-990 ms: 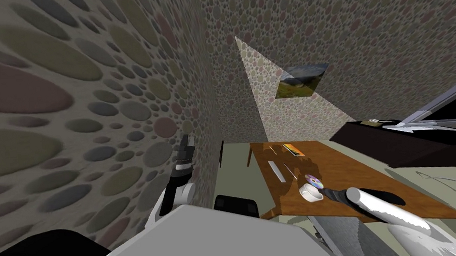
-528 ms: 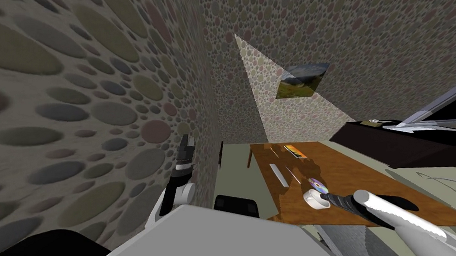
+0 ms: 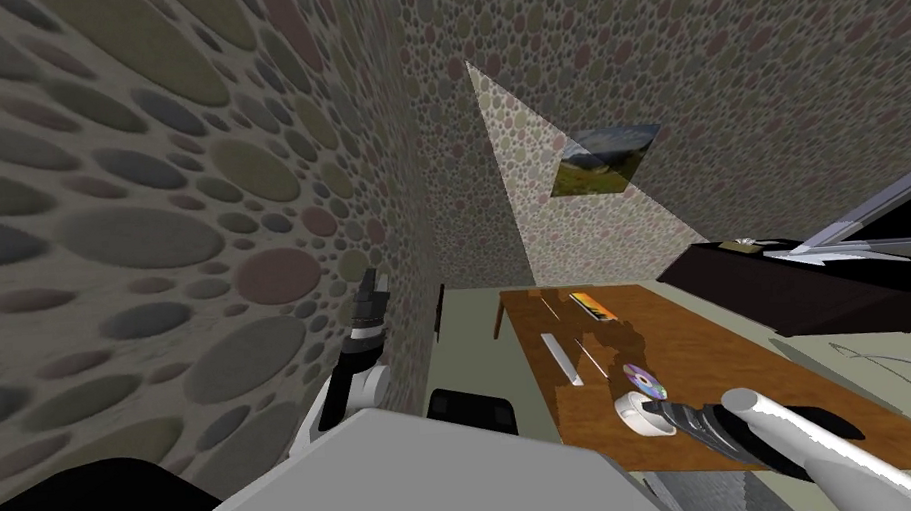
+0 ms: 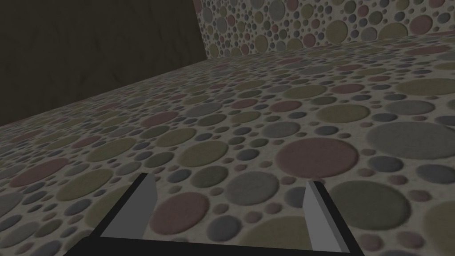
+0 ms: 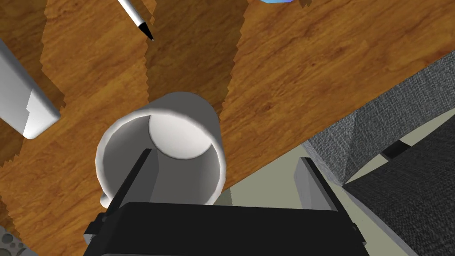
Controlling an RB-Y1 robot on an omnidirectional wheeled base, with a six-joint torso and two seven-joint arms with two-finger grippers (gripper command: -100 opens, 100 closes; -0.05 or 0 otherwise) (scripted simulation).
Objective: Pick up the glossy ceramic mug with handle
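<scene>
The right hand [image 5: 225, 155] has sunk closer over the white mug [image 5: 186, 111] on the worktop [image 5: 289, 66], spread wide, one finger inside its mouth, gripping nothing; left hand [image 4: 229, 179] open too.

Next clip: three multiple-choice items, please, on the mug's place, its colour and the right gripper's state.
1. Where does the mug stand?
A on a shelf
B on the wooden table, near its edge
C in a sink

2. What colour is the mug?
A red
B black
C white

3. The right gripper is:
A open
B shut on the mug
C shut on a spoon

Answers:
1 B, wood grain lies under the mug, close to the table's edge.
2 C, its wall and inside are white.
3 A, its fingers stand apart, one over the mug's mouth.
</scene>
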